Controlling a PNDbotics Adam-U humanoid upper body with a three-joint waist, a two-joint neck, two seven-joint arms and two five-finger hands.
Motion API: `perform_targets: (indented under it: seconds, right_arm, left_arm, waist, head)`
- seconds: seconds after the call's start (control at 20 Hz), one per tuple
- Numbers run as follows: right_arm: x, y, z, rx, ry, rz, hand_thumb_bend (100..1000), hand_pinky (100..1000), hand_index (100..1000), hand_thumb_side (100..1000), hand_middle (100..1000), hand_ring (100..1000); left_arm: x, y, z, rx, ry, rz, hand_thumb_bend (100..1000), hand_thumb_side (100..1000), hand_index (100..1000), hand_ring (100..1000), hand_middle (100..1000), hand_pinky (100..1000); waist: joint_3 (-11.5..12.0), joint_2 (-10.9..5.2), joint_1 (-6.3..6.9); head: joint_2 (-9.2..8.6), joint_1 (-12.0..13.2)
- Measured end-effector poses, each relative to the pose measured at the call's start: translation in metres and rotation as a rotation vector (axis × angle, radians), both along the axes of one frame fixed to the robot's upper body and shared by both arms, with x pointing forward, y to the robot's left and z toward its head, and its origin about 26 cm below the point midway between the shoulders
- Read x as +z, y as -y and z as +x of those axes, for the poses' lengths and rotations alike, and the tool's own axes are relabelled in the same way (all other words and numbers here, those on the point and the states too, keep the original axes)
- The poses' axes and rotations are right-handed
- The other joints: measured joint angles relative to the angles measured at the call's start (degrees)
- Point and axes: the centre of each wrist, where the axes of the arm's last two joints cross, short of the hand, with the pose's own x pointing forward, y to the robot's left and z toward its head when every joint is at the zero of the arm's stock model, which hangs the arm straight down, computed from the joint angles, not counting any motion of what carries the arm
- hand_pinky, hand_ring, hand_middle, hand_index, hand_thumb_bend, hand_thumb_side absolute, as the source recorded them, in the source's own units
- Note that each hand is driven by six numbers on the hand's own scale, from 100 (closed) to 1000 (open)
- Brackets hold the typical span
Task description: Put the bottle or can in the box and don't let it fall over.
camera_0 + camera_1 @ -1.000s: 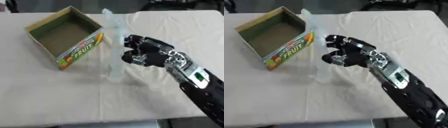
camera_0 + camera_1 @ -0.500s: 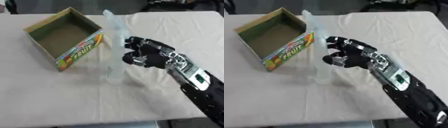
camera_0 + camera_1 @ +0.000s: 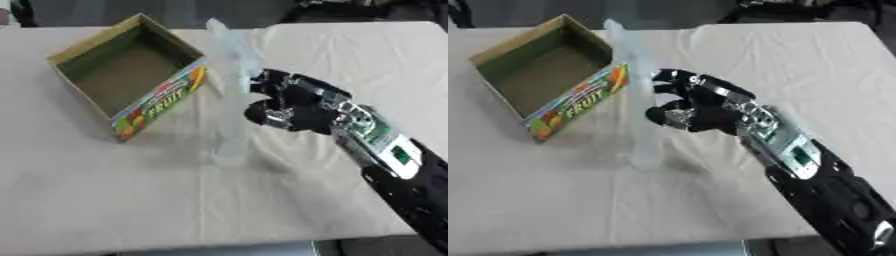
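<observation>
Little has shifted over the last second: the tall, clear plastic bottle (image 3: 232, 95) stands upright on the cream tablecloth (image 3: 105, 200) just as it did, and the robot's black and silver right hand (image 3: 293, 102) remains beside it on the right, at about mid-height. The whole view has drifted slightly, which reads as the head moving and not the things on the table. The hand's fingers are curled toward the bottle's wall with the thumb lower down, but whether they actually close round the bottle or merely sit against it I cannot tell; the clear plastic hides the contact. Since the bottle has neither risen nor tilted, my judgement is that the grasp is only being settled and the lift has not begun.

The bottle's base rests on the cloth just off the near right corner of the open cardboard box with the colourful "FRUIT" print on its side (image 3: 157, 102). That box lies askew, its top open, and its brown inside shows nothing in it. The bottle is tall and narrow, so it will likely tip easily when carried over the box wall and set down. The left hand shows in neither view.
</observation>
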Motion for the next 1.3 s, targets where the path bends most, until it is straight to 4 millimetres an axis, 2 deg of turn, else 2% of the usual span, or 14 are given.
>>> perform_targets:
  seconds: [1.3]
  right_arm:
    - [0.0048, -0.0060, 0.0033, 0.067, 0.008, -0.012, 435, 831, 957, 317, 1000, 1000]
  left_arm:
    - [-0.0016, 0.0017, 0.0002, -0.007, 0.001, -0.007, 674, 757, 823, 797, 767, 763]
  waist:
    - [-0.04, 0.52, 0.09]
  head:
    - [-0.43, 0.02]
